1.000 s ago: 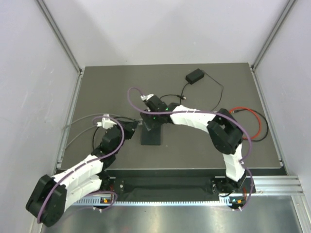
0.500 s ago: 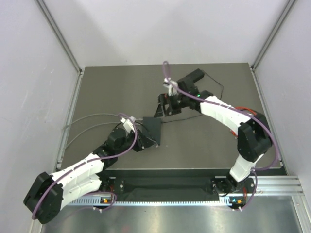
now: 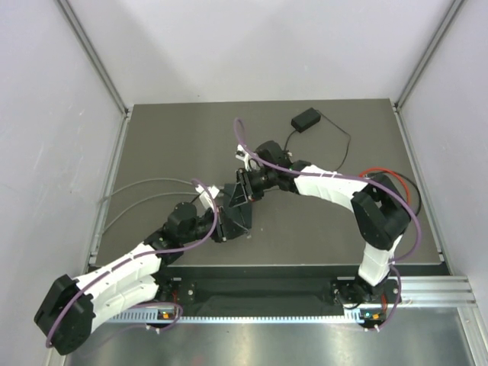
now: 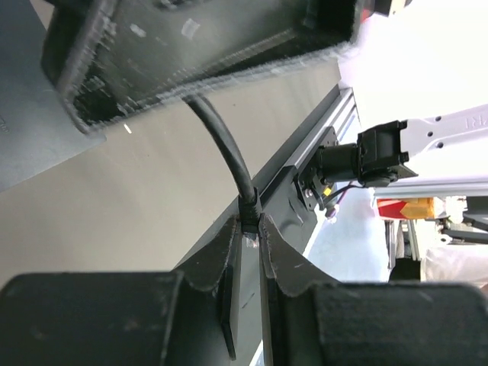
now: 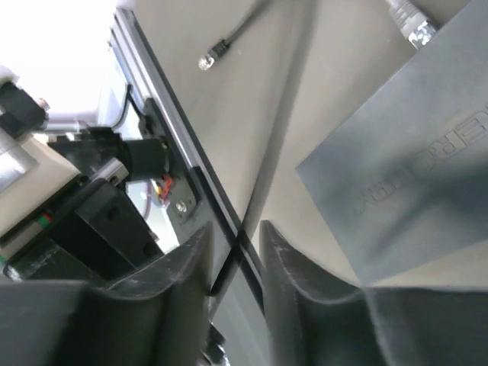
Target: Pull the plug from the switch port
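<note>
Switch point(image 3: 240, 207) is sitting mid-table between the grippers, with the left gripper point(image 4: 248, 225) at its 8 o'clock clamping a black cord point(image 4: 227, 149) (only the left wrist view is showing this) and the right gripper point(image 5: 235, 232) at 12 standing narrowly apart, grip unclear.

A: Where does everything lie?
B: Switch point(image 3: 238, 217) mid-table; power brick point(image 3: 306, 120) far right of it; cord point(image 4: 229, 152) unplugged from the switch, its plug end between left gripper point(image 4: 248, 229) fingers; cables point(image 3: 141, 181) left.
</note>
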`<state>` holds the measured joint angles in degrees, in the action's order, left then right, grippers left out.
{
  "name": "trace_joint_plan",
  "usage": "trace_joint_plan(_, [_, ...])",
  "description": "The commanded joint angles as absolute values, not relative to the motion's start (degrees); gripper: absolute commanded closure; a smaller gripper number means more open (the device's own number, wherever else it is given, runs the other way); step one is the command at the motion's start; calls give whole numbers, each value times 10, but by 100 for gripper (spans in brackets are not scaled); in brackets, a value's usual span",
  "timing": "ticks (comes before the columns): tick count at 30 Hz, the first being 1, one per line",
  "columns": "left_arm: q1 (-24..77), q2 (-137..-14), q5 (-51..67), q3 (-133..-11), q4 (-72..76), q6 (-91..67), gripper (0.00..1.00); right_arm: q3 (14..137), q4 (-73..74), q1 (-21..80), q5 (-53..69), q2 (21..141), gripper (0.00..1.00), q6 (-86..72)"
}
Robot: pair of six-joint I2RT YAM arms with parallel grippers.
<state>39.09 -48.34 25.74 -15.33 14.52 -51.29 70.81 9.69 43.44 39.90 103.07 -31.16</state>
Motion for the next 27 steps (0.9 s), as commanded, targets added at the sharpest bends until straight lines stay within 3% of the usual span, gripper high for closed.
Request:
trace_joint_plan(1, [395,-474,272,-159,151,-496,100,696,36,430,399,1031,80,-340])
trace_joint_plan(2, [395,-471,269,-159,143,-496,100,686,19,428,389,1017,92,-352])
trace_joint_plan(3, [395,-469,263,-160,138,-497,91,673,5,425,376,1006,98,-366])
trace_joint_plan(7, [395,-427,205,-169,97,-497,40,590,-97,368,335,940,100,-438])
trace_joint_plan(8, [395,-402,193,-177,84,-497,36,580,-114,353,339,911,100,-447])
trace_joint_plan(15, [395,-311,105,-228,-41,-466,35,542,-43,216,401,760,100,-460])
trace_joint_plan(20, [395,-271,62,-225,-70,-464,36,491,2,9,438,658,100,-460])
trace_joint_plan(25, [395,-285,82,-214,-62,-479,37,460,73,-239,463,640,100,-424])
trace_joint_plan(27, [395,-286,92,-206,-50,-488,38,459,89,-270,433,657,100,-400])
